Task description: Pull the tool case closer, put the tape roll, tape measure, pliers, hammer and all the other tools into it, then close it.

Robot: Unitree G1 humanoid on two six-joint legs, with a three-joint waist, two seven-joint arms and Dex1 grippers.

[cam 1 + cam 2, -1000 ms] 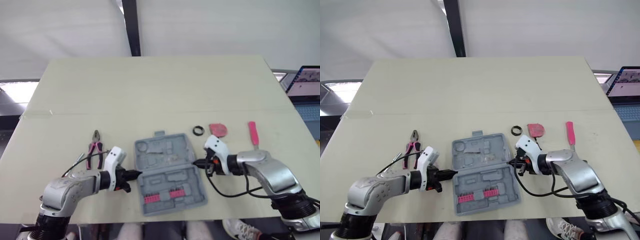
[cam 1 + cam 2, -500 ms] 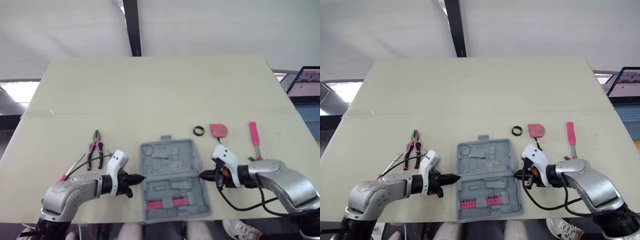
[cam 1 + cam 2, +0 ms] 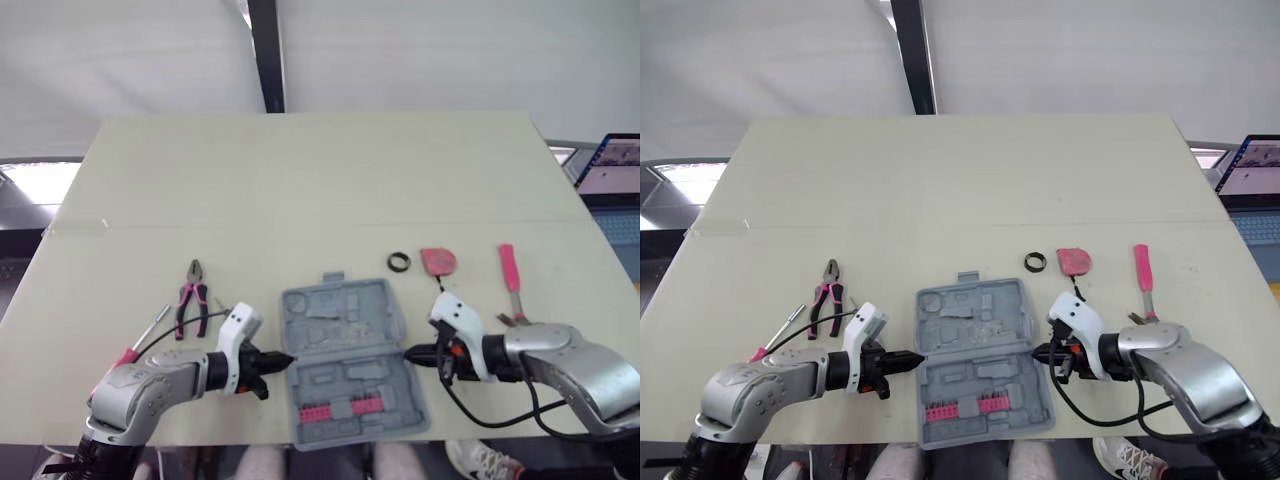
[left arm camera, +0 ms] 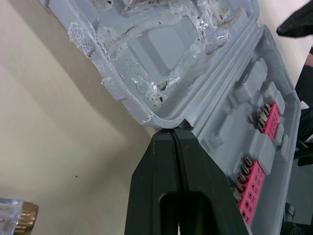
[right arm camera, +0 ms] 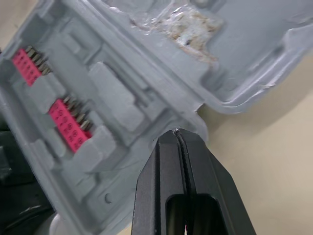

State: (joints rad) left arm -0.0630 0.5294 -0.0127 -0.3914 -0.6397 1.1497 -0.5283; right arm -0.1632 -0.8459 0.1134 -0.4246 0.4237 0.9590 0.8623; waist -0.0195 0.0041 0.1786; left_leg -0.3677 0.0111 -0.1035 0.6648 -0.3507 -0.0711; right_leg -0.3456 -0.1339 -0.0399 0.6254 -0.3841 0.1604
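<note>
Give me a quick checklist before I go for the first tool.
1. Tool case near the front edge of the table: ok.
2. Case open, lid lying flat: ok.
3. Left gripper and right gripper open for a pick: not ok, both shut, tips against the case's sides.
4. Pliers, tape roll, tape measure, hammer unobstructed on the table: ok.
5. Which slot fits which tool: cannot tell.

Both arms bend in low in front. The left gripper (image 3: 284, 358) and the right gripper (image 3: 408, 353) point at each other, fingers pressed tight together.
</note>
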